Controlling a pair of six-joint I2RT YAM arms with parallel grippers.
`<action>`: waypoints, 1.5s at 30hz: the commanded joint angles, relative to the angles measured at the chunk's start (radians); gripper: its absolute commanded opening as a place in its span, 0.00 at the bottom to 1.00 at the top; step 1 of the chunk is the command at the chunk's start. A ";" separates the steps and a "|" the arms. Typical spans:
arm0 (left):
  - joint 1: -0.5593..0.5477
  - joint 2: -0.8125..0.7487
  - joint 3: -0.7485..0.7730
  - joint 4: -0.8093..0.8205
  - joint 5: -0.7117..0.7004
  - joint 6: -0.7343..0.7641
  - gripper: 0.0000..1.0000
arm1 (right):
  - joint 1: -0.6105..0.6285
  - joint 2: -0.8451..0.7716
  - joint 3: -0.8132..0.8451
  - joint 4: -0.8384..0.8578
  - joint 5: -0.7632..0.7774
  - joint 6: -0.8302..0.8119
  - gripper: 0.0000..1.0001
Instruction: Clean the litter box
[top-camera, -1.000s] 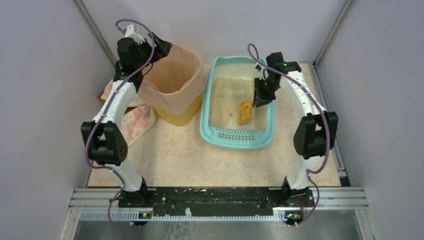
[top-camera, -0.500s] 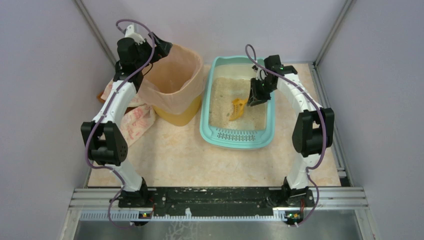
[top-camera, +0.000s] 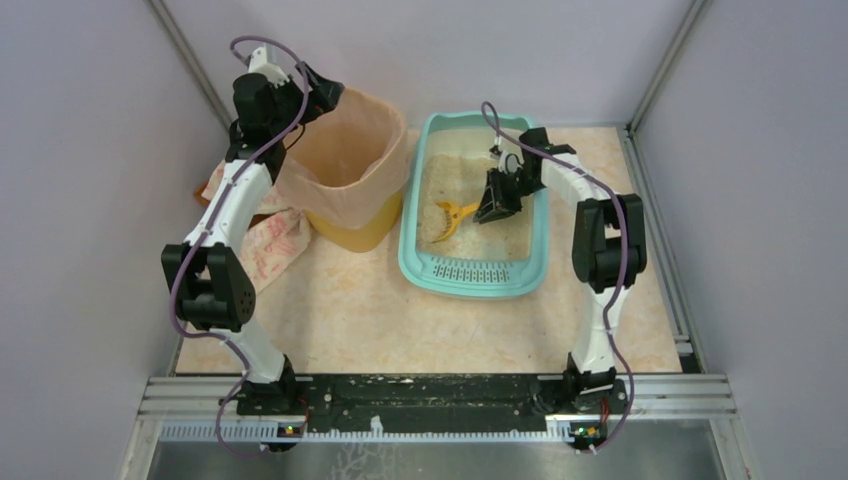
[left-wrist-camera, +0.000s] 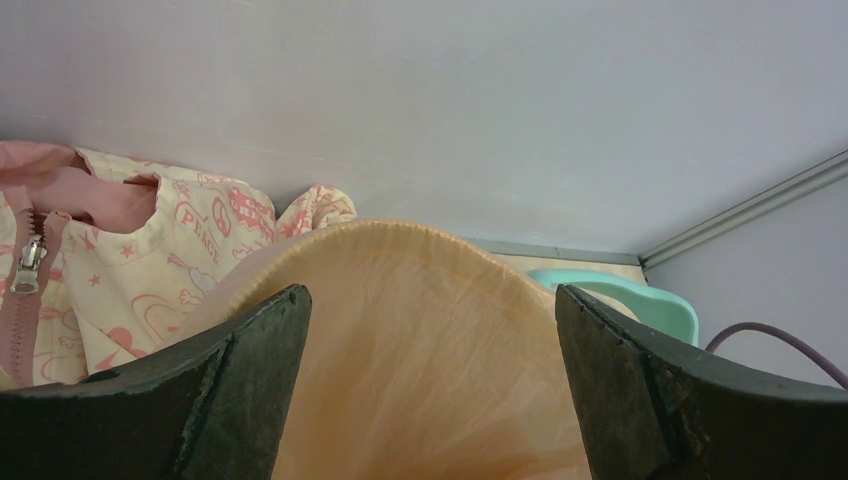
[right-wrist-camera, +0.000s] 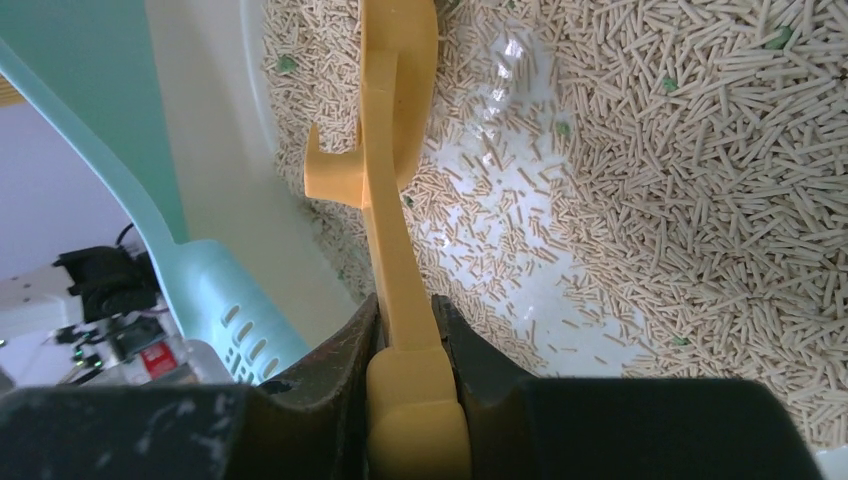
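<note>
Right gripper (right-wrist-camera: 405, 325) pinching yellow scoop (right-wrist-camera: 388, 180) by handle, tight so it won't slip. Scoop head just ahead, low in litter (right-wrist-camera: 700, 150), I think to dig out dirty bits. Litter box (right-wrist-camera: 90, 120) wall beside scoop. Left gripper (left-wrist-camera: 430, 330) spread wide above bin bag (left-wrist-camera: 400, 290), waiting.

beige marbled table (top-camera: 400, 330), teal litter box (top-camera: 470, 283) toward the back, yellow bin (top-camera: 350, 232) just beside it, pink-printed garment (top-camera: 270, 245) at left
</note>
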 joint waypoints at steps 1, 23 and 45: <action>0.008 -0.020 0.033 0.010 -0.007 0.024 0.97 | 0.023 0.077 0.013 -0.027 -0.048 -0.034 0.00; 0.005 -0.004 0.037 0.038 0.030 -0.016 0.97 | 0.029 -0.192 0.119 -0.114 0.232 -0.058 0.00; -0.056 0.003 0.020 0.122 0.174 0.007 0.99 | 0.044 -0.335 0.133 -0.112 0.512 -0.094 0.00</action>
